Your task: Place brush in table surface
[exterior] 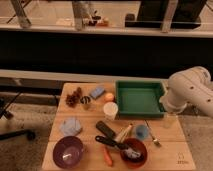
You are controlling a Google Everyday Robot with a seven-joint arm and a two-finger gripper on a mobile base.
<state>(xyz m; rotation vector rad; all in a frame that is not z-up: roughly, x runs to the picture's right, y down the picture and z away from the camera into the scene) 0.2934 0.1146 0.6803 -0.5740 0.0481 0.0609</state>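
Observation:
The brush (112,143) has a slim black handle that sticks out over the red bowl's rim, above the table. Its pale bristle head rests in the dark red bowl (135,152) at the front centre. The table surface is a light tan slatted top with a small dark logo (183,161) at the front right corner. My gripper (169,119) hangs under the white arm (190,92) at the table's right edge, by the green tray's front right corner, well apart from the brush.
A green tray (140,98) stands at the back right. A flat black bar (105,129), a cream cylinder (123,133), a white cup (110,110), a small blue cup (141,131), a fork (152,135), a purple bowl (68,151) and a blue cloth (71,126) crowd the table.

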